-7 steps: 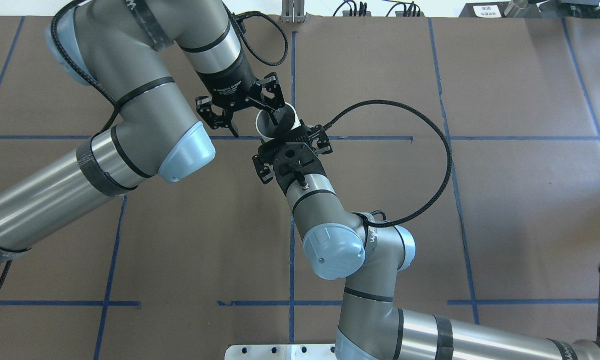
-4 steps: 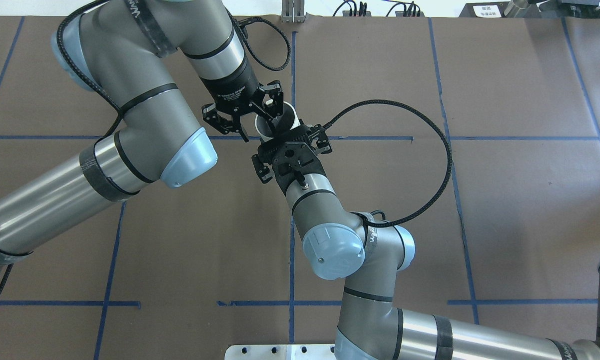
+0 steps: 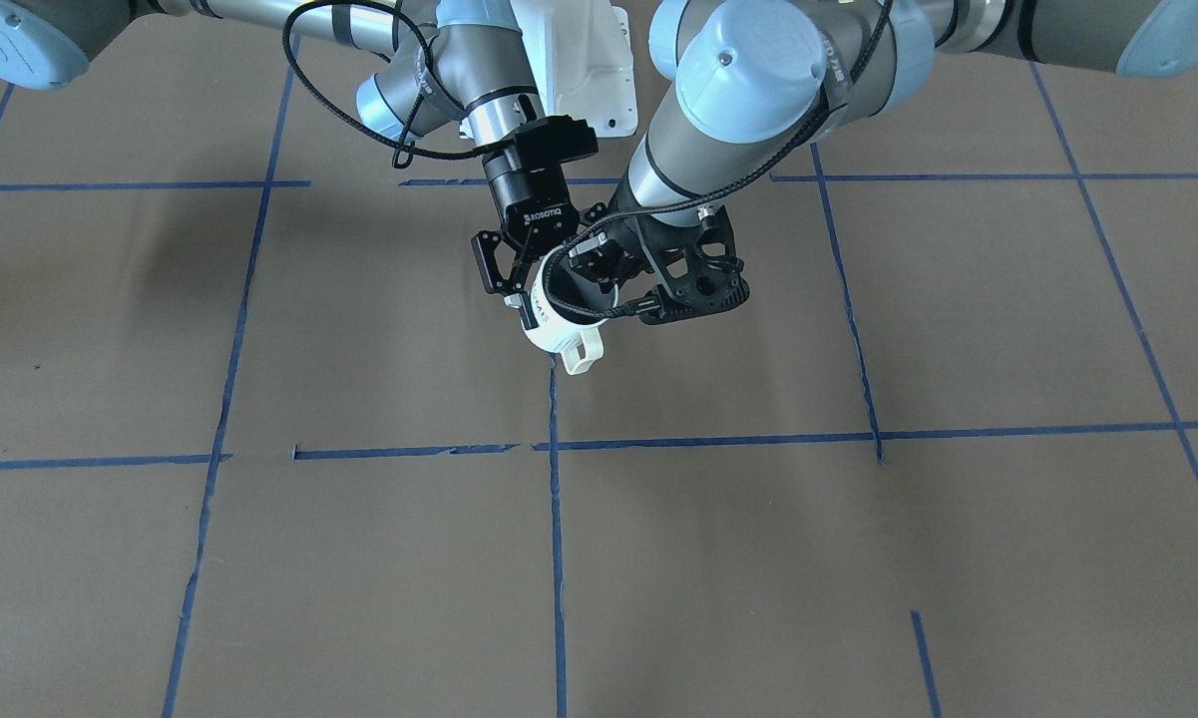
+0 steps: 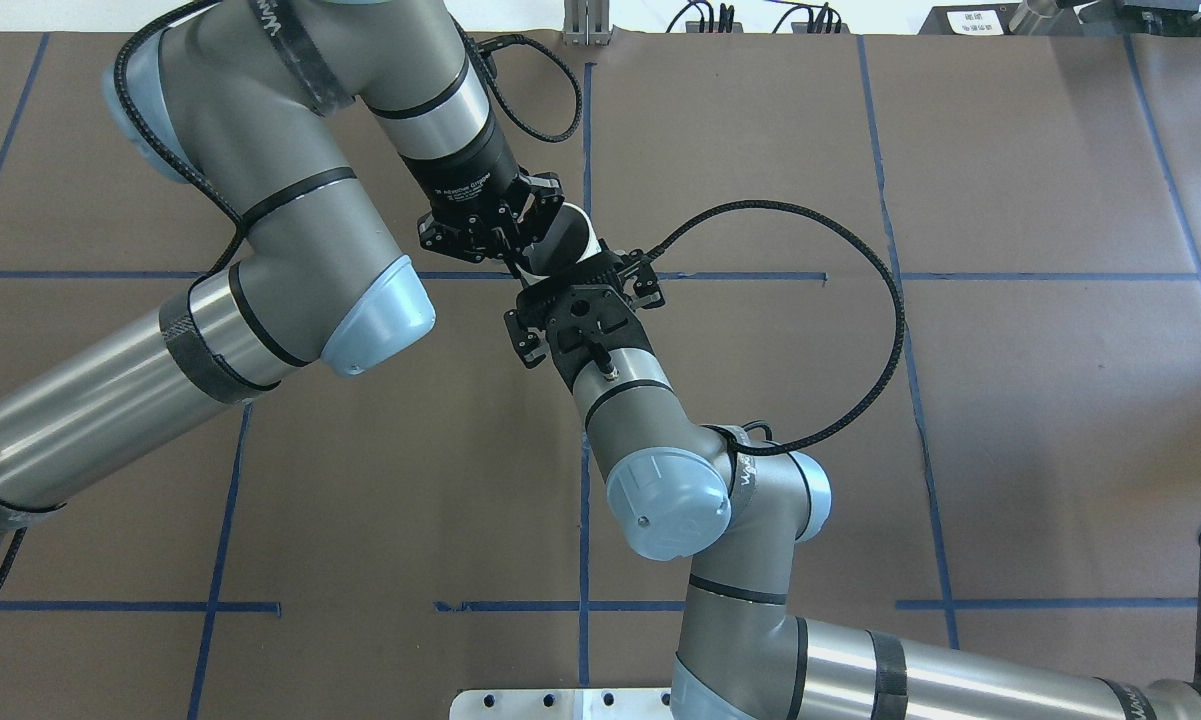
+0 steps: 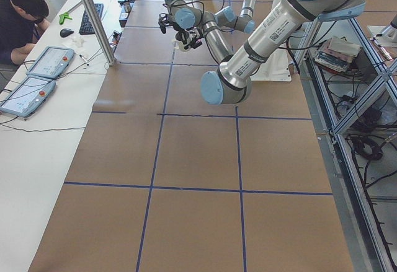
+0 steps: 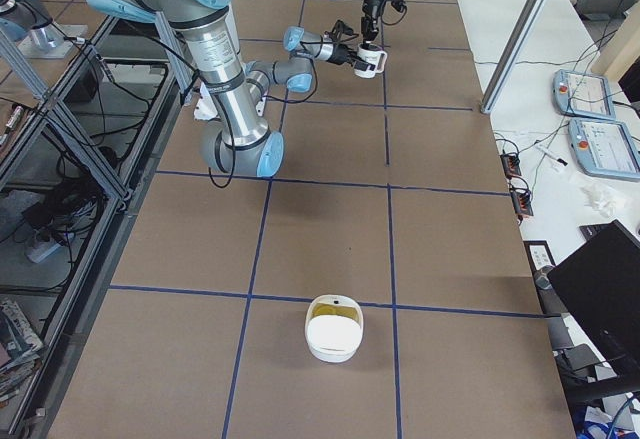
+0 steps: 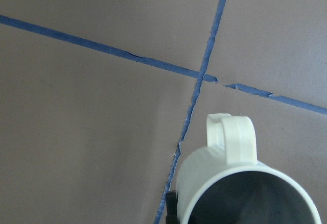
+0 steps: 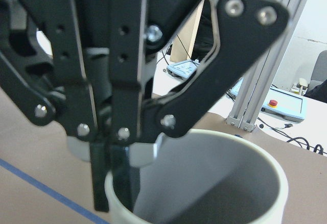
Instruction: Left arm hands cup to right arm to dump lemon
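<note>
The cup [image 3: 562,337] hangs above the taped table [image 3: 359,558]. The left gripper [image 4: 518,243] pinches its rim and the right gripper [image 3: 539,294] clamps its side. A black cable [image 3: 569,311] crosses its front. A white bowl [image 6: 334,331] sits well apart.

Counter [image 4: 1010,420]: uniform brown, marked with a grid of blue tape lines [image 4: 582,560].
Cup [image 3: 557,334]: white outside, grey inside, with dark lettering on its side, partly hidden.
Left arm [image 4: 290,230]: silver, with pale-blue joint caps and black bands.
Left tool [image 4: 532,248]: black, with small white lettering.
Right arm [image 4: 640,410]: silver, with pale-blue caps.
Right tool [image 3: 537,289]: black, with white "ROBOTIQ" lettering.
Cable [image 4: 895,300]: black, braided.
Bowl [image 6: 333,344]: white, with yellow showing inside.
</note>
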{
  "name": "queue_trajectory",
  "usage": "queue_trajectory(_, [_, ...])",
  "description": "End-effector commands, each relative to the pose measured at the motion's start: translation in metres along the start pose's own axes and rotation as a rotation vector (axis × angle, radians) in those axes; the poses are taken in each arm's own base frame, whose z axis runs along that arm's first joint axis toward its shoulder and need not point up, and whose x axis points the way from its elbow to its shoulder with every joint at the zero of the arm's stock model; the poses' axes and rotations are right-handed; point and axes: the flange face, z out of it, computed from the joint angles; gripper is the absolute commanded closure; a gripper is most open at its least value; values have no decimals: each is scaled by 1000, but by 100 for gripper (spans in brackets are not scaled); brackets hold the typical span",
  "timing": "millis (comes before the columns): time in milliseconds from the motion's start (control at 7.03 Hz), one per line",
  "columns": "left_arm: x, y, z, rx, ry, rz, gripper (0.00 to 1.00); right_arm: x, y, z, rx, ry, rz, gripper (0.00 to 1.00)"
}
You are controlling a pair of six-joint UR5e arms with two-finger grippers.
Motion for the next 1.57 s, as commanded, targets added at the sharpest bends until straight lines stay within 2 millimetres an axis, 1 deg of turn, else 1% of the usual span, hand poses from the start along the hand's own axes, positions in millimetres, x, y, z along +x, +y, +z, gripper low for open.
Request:
queue_trajectory(0, [0, -1, -1, 1, 0, -2, 97, 0, 0, 0, 2, -1, 4, 28])
queue_trajectory(142, [0, -1, -1, 1, 0, -2, 99, 1, 1, 0, 1, -2, 9, 1])
queue_trajectory(711, [0, -1, -1, 1, 0, -3, 100, 2, 3, 0, -2, 0, 3, 1])
queue_trajectory(996, [0, -3, 2, 0, -4, -6, 100, -1, 8, -2, -7, -6, 1, 1])
queue_trajectory(1138, [-2, -10, 7, 0, -15, -16, 100, -2, 9, -3, -8, -8, 0, 1])
queue_trajectory(1280, [-4, -24, 14, 10, -3, -15, 100, -4, 10, -5, -9, -14, 2, 1])
queue_trajectory(1423, [-8, -44, 19, 24, 3, -22, 100, -7, 13, -7, -13, -18, 0, 1])
